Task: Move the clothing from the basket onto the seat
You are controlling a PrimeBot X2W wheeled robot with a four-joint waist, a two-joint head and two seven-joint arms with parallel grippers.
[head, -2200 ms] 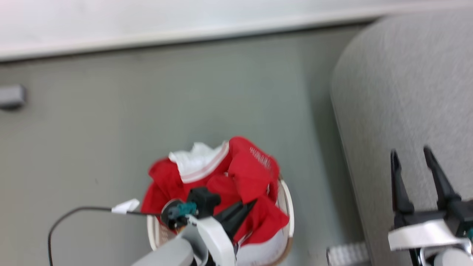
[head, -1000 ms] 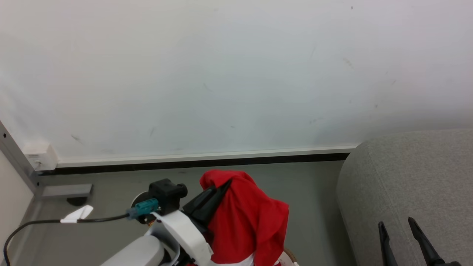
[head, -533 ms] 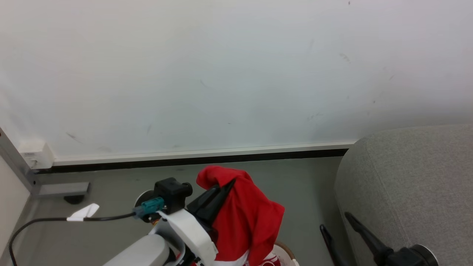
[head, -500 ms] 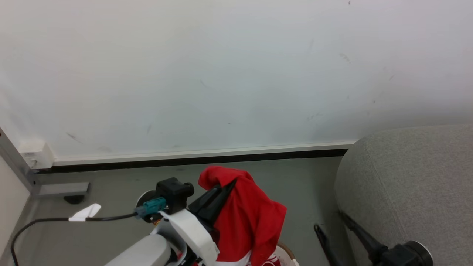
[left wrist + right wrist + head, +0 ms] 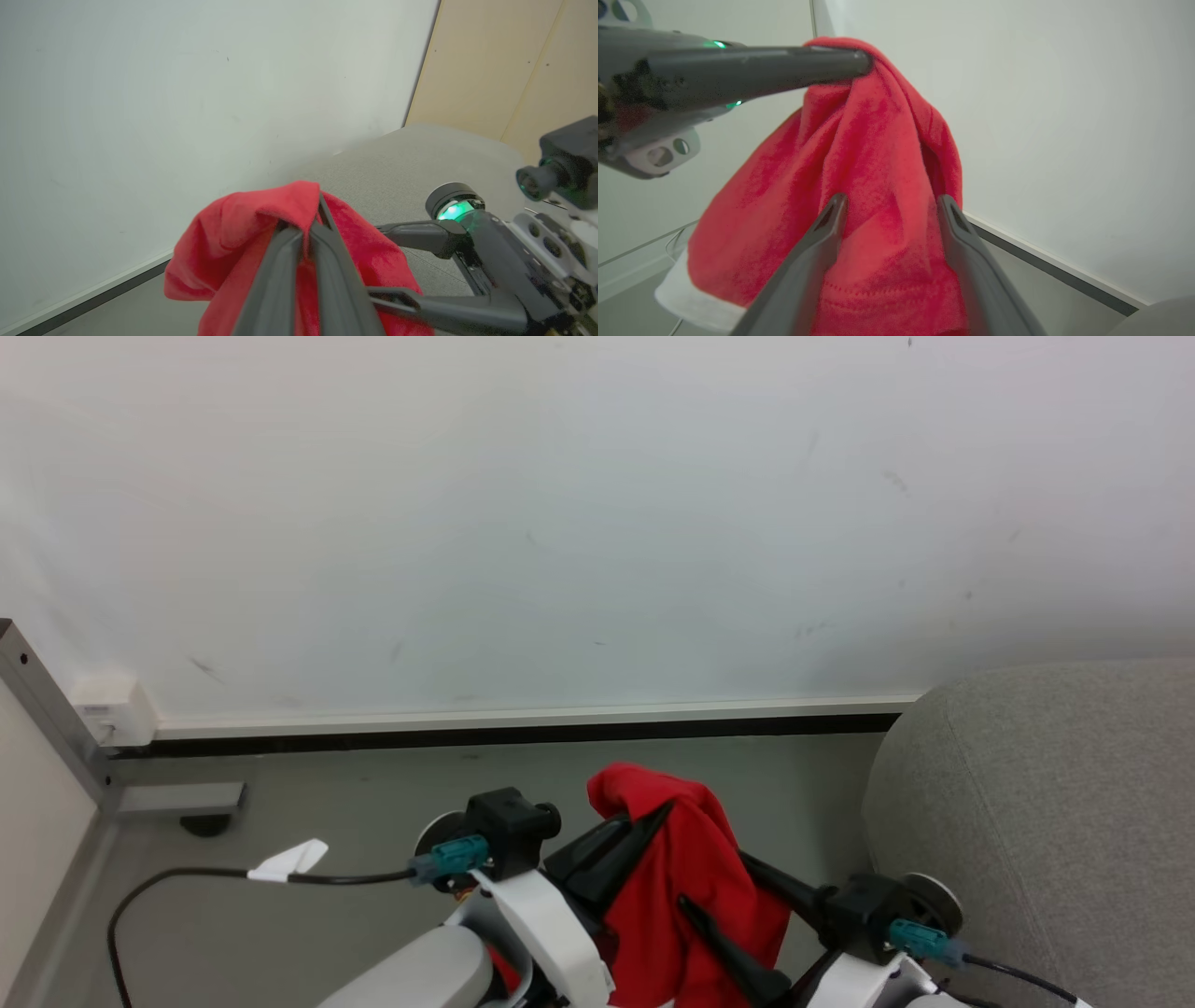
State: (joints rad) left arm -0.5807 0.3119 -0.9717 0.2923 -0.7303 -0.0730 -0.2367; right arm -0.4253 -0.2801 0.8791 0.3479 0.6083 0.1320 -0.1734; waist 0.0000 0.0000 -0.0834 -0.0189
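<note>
Pale wall (image 5: 560, 523) behind red clothing (image 5: 695, 887)

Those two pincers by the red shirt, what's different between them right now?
The left pincer is shut, pinching the red jersey at its top fold; the right pincer is open, standing astride the hanging cloth lower down without clamping it. The left pincer holds the jersey up; the right pincer seems to bear none of it. Both are long, dark and aimed at the same jersey.
</note>
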